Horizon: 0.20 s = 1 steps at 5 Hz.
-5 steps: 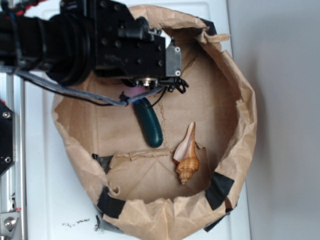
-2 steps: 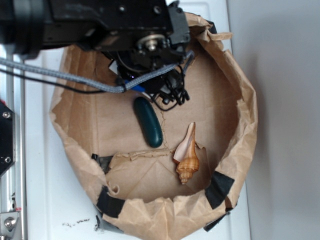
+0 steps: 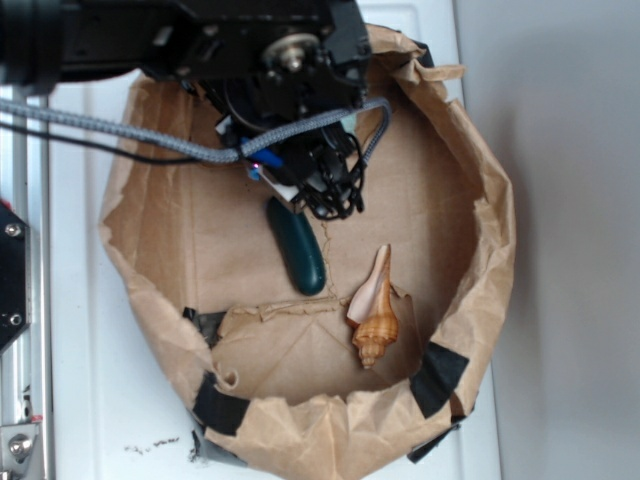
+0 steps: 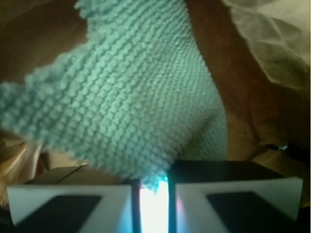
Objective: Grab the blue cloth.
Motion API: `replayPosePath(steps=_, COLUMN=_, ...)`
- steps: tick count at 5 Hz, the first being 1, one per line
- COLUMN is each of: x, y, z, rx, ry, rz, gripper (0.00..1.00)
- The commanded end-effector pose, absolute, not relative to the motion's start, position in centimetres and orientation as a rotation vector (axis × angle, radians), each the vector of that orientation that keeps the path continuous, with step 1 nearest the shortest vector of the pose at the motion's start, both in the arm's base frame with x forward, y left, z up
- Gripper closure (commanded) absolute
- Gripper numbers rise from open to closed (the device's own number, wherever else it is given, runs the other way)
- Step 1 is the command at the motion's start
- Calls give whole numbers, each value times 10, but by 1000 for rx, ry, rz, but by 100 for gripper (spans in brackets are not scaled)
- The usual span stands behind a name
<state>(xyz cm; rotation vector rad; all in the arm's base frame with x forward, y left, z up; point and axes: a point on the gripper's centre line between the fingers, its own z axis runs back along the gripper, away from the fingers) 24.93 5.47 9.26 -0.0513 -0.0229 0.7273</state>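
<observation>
In the wrist view the fingers (image 4: pixel 87 201) fill the bottom edge, two white pads with dark insets brought close together, and a narrow bright sliver of the blue cloth (image 4: pixel 126 97) is pinched in the slit between them. From that pinch the cloth spreads up and away across most of the view, a pale blue-green terry weave with a ragged, nubbly edge on the left and upper left. Behind it lies brown paper, and a crumpled pale sheet shows in the upper right corner. In the exterior view the gripper (image 3: pixel 300 180) hangs from the black arm (image 3: pixel 150 40) that reaches in from the upper left, with a grey braided cable (image 3: pixel 130 130) looping under it; the cloth itself is mostly hidden there beneath the arm's body and black wires, with only a small bit showing by the cable. The gripper sits over the upper left part of a round basin of crumpled brown paper (image 3: pixel 490 230), its rim patched with strips of black tape (image 3: pixel 440 378). Just below the gripper, on the paper floor, lies a dark green glossy oblong (image 3: pixel 297 247), its upper end under the wires. To the lower right of it, apart from it, rests a seashell (image 3: pixel 374 320), orange-brown and spiral at its lower end, pale pink at the point. The basin stands on a white tabletop (image 3: pixel 80 400).
</observation>
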Motion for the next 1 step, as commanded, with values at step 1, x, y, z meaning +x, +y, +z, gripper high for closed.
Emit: replayPosePath(steps=1, x=249, y=63, z=100, rx=9, ry=-150, rz=692, gripper=81)
